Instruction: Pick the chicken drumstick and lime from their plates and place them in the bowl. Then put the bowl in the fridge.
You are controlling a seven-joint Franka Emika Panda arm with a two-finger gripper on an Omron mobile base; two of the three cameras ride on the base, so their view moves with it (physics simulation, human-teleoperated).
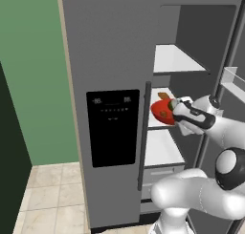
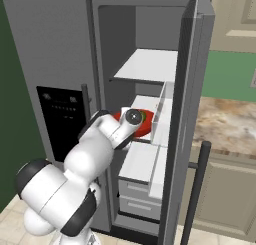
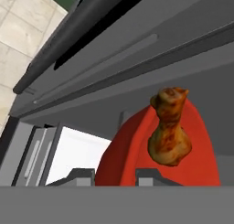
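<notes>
My gripper [image 1: 173, 111] is shut on the rim of the red bowl [image 1: 161, 111], holding it tilted at the open right side of the grey fridge [image 1: 110, 56], level with the middle white shelf [image 1: 158, 121]. In the hand view the bowl [image 3: 201, 159] rises between my fingertips [image 3: 153, 175], and the brown chicken drumstick [image 3: 169, 134] lies inside it, thin end up. A dark-green bit of the lime [image 2: 145, 117] shows at the bowl's rim [image 2: 142, 129] beside my hand. The drumstick [image 1: 163, 95] pokes above the bowl. The plates are out of view.
The fridge's left door is shut, with a black dispenser panel [image 1: 113, 127] and a long handle [image 1: 145, 132]. The right door [image 2: 187, 114] stands open with a door bin [image 2: 162, 121] close to the bowl. White shelves and drawers [image 2: 137, 191] sit inside. A stone counter [image 2: 227, 124] lies to the right.
</notes>
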